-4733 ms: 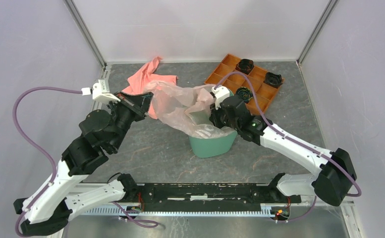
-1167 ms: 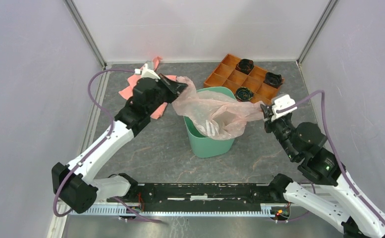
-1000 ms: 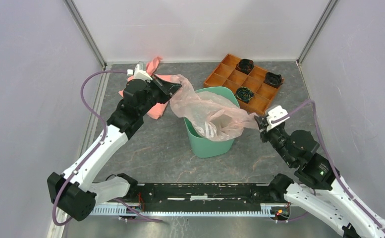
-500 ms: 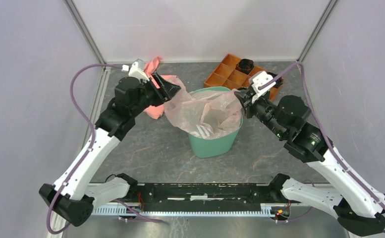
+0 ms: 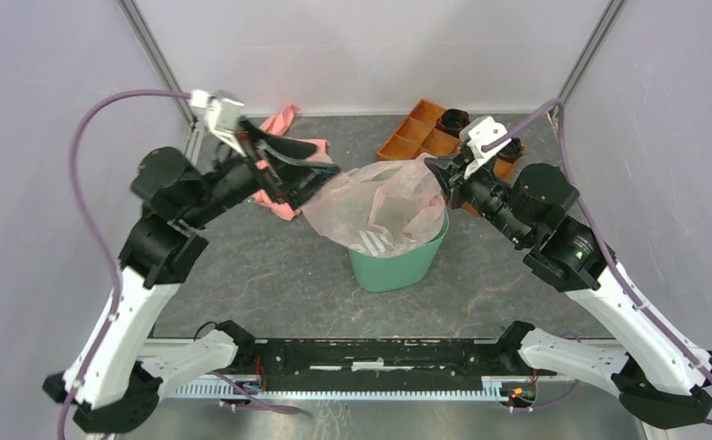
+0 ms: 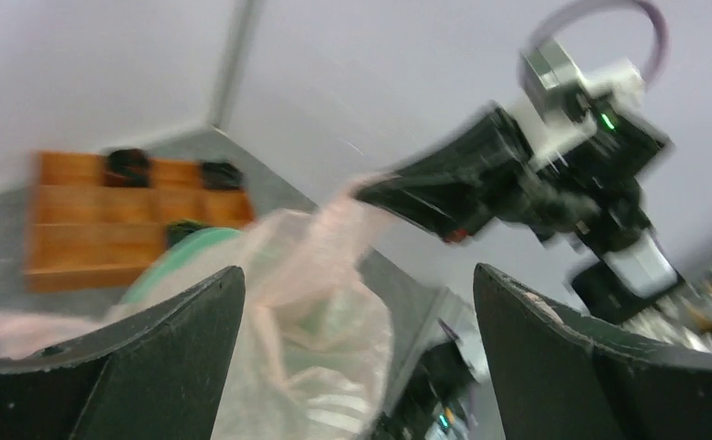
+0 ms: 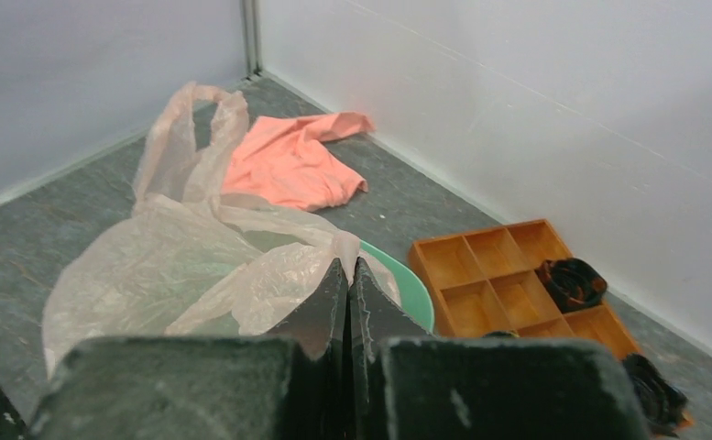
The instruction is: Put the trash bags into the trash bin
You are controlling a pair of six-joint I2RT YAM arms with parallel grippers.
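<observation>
Film of thin, translucent pale pink plastic, the trash bag (image 5: 379, 203) is spread over the mouth of the mint-green plastic bin with the rounded-square rim (image 5: 398, 266). The bin stands about the middle of the grey mottled table (image 5: 279, 266). Most of the bag is bunched on top of the rim and sags into the opening. Its left part hangs out past the rim on that side, while the near and right parts of the green rim show bare.

The right gripper (image 5: 432, 172) sits above the far right part of the rim. In the right wrist view its fingers (image 7: 329, 302) are pressed tight together on a fold of the film, which rises to a peak there.

The left gripper (image 5: 320, 179) hangs above the table at the bag's left edge, raised and pointing right. The left wrist view is blurred, but the jaws stand wide apart with the bag and bin in the gap beyond them. A strip of film runs by the left finger — whether it touches cannot be told.

Beyond the left gripper, at the far left, lies an opaque salmon-pink cloth (image 5: 292, 145). At the far right, behind the right gripper, sits an orange compartment tray (image 5: 421, 137) with black round pieces (image 7: 572, 275) in some cells.
</observation>
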